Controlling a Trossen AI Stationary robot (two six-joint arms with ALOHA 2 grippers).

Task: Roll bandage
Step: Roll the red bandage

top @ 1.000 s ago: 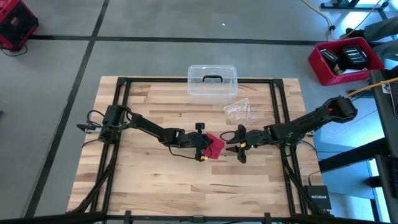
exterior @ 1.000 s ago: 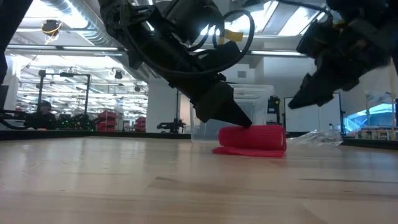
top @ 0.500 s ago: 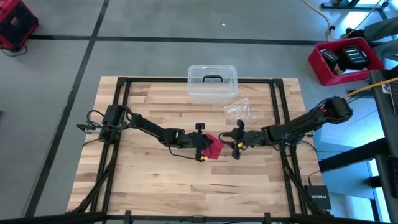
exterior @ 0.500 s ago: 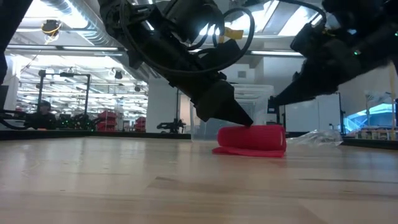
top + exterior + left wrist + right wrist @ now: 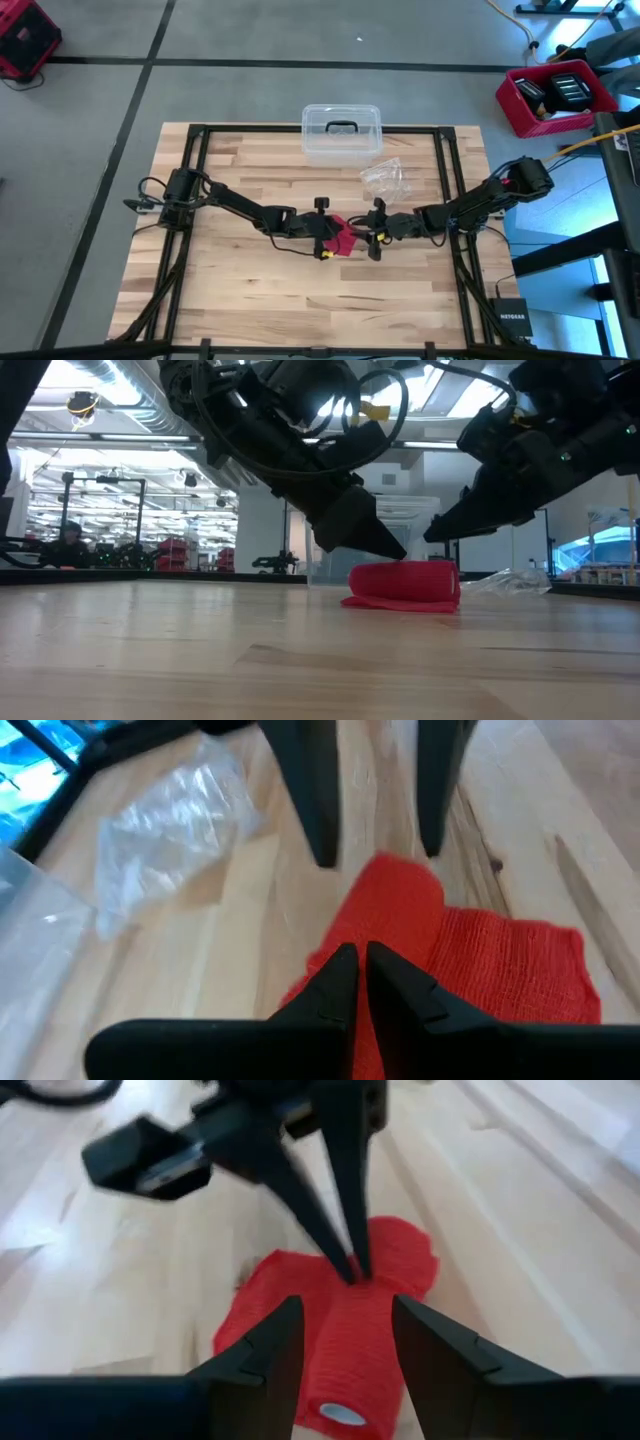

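Tabletop — clear box (image 5: 341,131) sits lidded, contents indiscernible.

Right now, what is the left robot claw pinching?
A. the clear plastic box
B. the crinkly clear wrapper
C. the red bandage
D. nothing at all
C: the left gripper has its fingers shut together on the red bandage, while the right gripper is part open just above the roll's other end.

One camera looks straight down; another sits level at tabletop height. Both wrist cameras look close, seemingly from opposite sides, at the bandage (image 5: 430,950).
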